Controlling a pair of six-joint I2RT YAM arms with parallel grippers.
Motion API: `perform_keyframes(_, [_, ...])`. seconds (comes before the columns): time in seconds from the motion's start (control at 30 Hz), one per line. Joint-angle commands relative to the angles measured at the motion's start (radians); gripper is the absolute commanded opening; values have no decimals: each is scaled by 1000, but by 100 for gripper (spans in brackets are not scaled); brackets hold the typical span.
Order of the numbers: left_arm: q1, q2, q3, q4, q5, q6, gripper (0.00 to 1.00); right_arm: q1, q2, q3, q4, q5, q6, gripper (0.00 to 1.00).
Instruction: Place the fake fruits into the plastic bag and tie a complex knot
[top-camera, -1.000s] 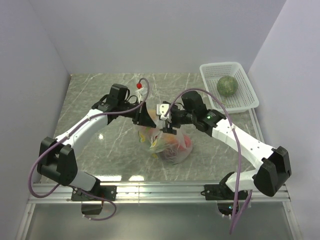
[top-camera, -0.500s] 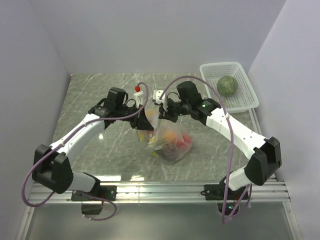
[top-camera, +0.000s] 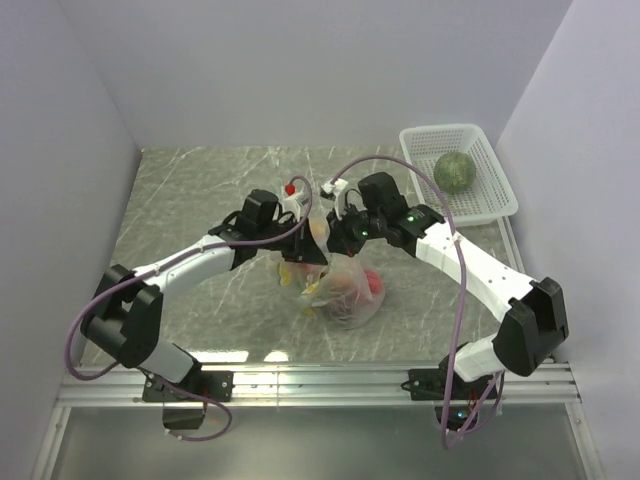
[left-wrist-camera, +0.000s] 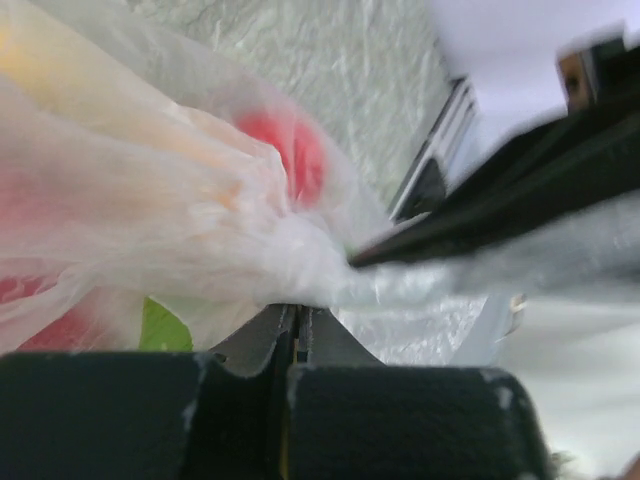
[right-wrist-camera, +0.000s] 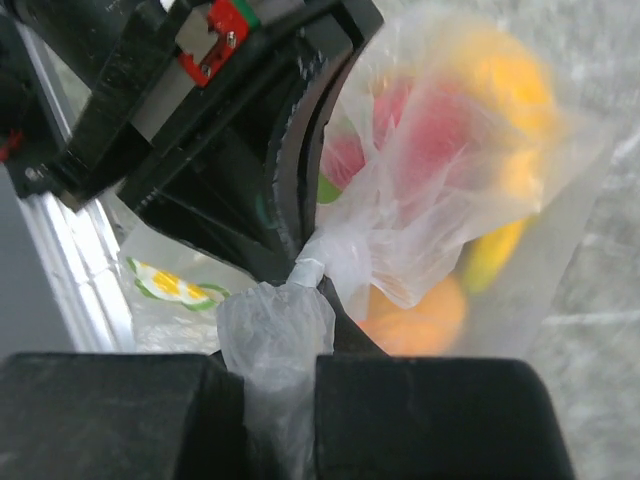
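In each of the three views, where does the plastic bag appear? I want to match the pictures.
Top external: the plastic bag lies near the picture's centre, slightly below it.
Left wrist: the bag fills the left and centre, bunched mid-frame.
Right wrist: the bag spreads from centre to right.
Shared landmark: the red fruit inside the bag.

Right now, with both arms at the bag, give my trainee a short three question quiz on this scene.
1. True or false: the green melon lies in the white basket, outside the plastic bag.
2. The right gripper is shut on: A the plastic bag's twisted neck, B a loose banana, C nothing.
3. Fill in: the left gripper is ___ on the plastic bag's film.
Key: 1 true; 2 A; 3 shut.
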Motion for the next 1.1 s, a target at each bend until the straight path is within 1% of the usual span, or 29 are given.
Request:
perform_keyframes(0.0, [-14, 72, -50, 175, -69, -205, 0, 7, -130, -8, 196, -45, 199, 0])
perform_keyframes(0.07, [-15, 93, -46, 287, -31, -277, 0, 25, -145, -54, 223, -52, 221, 0])
perform_keyframes(0.17, [-41, 119, -46, 356, 9, -351, 0, 30, -151, -91, 251, -39, 259, 0])
perform_keyframes(0.23, [-66, 121, -64, 396, 7, -385, 0, 32, -156, -111, 271, -36, 271, 0])
perform_keyframes(0.27, [-74, 119, -81, 424, 6, -438, 0, 35, -159, -116, 297, -21, 300, 0])
perform_keyframes(0.33, [-87, 119, -130, 500, -11, -495, 0, 38, -159, -116, 312, -44, 316, 0])
perform_keyframes(0.37, [-88, 121, -142, 516, -14, -535, 0, 42, -161, -108, 294, -62, 308, 7])
perform_keyframes(0.4, [-86, 128, -147, 527, -10, -542, 0, 41, -164, -91, 274, -82, 297, 16])
perform_keyframes(0.43, [-83, 132, -139, 504, -10, -535, 0, 36, -168, -80, 206, -90, 281, 25])
perform_keyframes(0.47, [-80, 130, -133, 487, -14, -505, 0, 22, -177, -73, 176, -99, 238, 49])
perform_keyframes(0.5, [-78, 119, -132, 479, -19, -494, 0, -20, -202, -70, 150, -143, 221, 58])
perform_keyframes(0.53, [-74, 113, -130, 471, -20, -488, 0, -52, -216, -70, 119, -171, 210, 64])
perform_keyframes(0.57, [-72, 109, -130, 465, -19, -482, 0, -88, -229, -67, 96, -209, 202, 74])
perform_keyframes(0.6, [-72, 106, -129, 464, -11, -477, 0, -167, -245, -47, 81, -296, 202, 83])
perform_keyframes(0.67, [-72, 99, -129, 447, -6, -466, 0, -229, -256, -12, -8, -372, 198, 86])
perform_keyframes(0.7, [-71, 95, -129, 441, -8, -465, 0, -266, -272, 11, -29, -409, 205, 86])
perform_keyframes(0.73, [-71, 95, -125, 438, -3, -453, 0, -327, -285, 15, -46, -491, 220, 86])
perform_keyframes(0.8, [-69, 96, -112, 413, -5, -442, 0, -389, -332, -14, -27, -548, 312, 86])
perform_keyframes(0.83, [-66, 98, -110, 409, -5, -442, 0, -430, -349, -31, -16, -538, 338, 86])
perform_keyframes(0.87, [-65, 101, -107, 401, 0, -440, 0, -441, -361, -56, 7, -503, 384, 79])
perform_keyframes(0.9, [-65, 104, -101, 396, 0, -437, 0, -444, -369, -109, 9, -469, 386, 74])
perform_keyframes(0.97, [-63, 105, -101, 401, 7, -439, 0, -442, -346, -164, -13, -397, 347, 65])
perform_keyframes(1.0, [-62, 106, -95, 393, 7, -437, 0, -441, -307, -230, -4, -392, 348, 64])
perform_keyframes(1.07, [-61, 107, -92, 393, 9, -439, 0, -430, -259, -284, 31, -380, 363, 62])
